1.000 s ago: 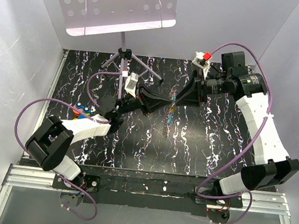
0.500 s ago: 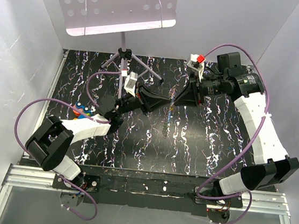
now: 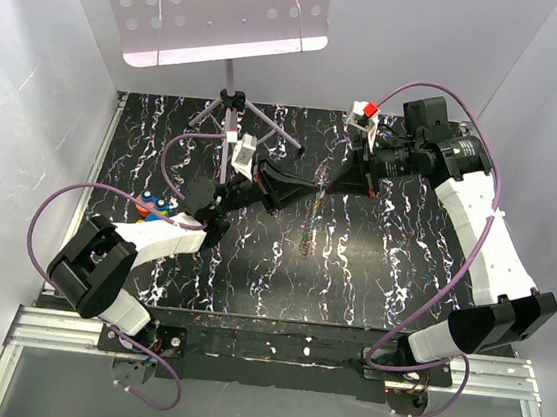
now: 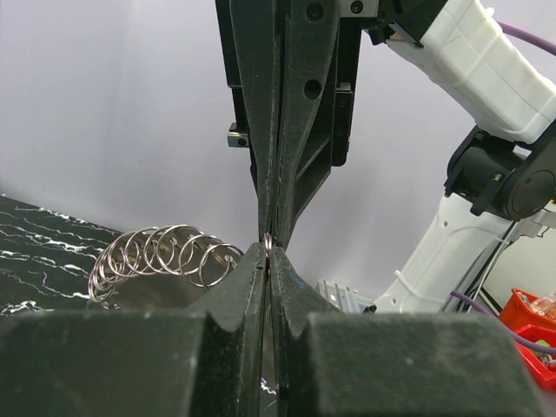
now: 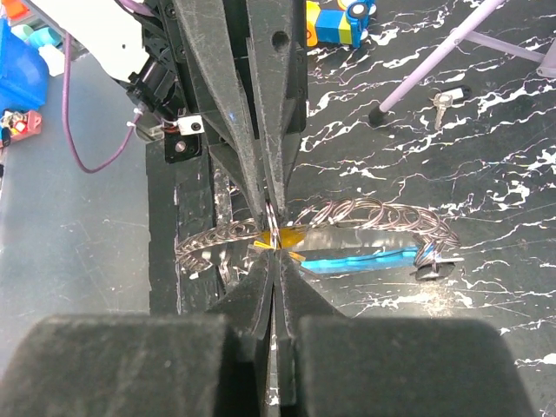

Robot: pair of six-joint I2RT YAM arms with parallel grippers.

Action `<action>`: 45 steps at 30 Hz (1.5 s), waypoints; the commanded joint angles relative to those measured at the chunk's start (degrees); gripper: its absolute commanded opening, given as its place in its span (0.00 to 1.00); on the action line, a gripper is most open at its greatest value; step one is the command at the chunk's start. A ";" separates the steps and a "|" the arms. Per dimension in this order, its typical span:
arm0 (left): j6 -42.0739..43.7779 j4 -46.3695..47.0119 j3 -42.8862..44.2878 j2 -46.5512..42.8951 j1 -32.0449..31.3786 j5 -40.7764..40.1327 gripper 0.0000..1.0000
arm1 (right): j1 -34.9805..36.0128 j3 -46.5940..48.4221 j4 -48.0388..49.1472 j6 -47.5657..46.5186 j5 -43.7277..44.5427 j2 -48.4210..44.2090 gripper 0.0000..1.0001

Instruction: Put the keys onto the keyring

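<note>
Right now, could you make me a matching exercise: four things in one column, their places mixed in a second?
1. ring chain
2. loose silver key
3. toy blocks
4. music stand

a. far part of the table, on purple legs
b. left side of the table, beside the left arm
c. clamped between left pincer and right pincer
d. lying beside a stand foot

Pairs: 1-c, 2-d, 3-b, 4-a

Black surface (image 3: pixel 351 277) with white marble veining, boxed in by plain white walls (image 3: pixel 40 91) on the left, right and back. Perforated white panel (image 3: pixel 212 0) on a lilac tripod (image 3: pixel 233 96) stands at the far edge, its lower lip brightly lit. Aluminium rails (image 3: pixel 43 328) run along the near edge, with grey floor (image 3: pixel 266 408) below.
</note>
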 commanded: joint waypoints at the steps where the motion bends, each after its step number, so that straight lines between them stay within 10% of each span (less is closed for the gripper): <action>1: 0.19 4.10 1.05 -2.79 -0.21 -1.17 0.00 | 0.43 0.89 1.19 0.83 0.25 -0.09 0.01; 45: -2.09 5.68 0.88 -5.17 0.67 -2.57 0.00 | 0.87 0.36 -6.46 -4.44 -8.62 2.20 0.01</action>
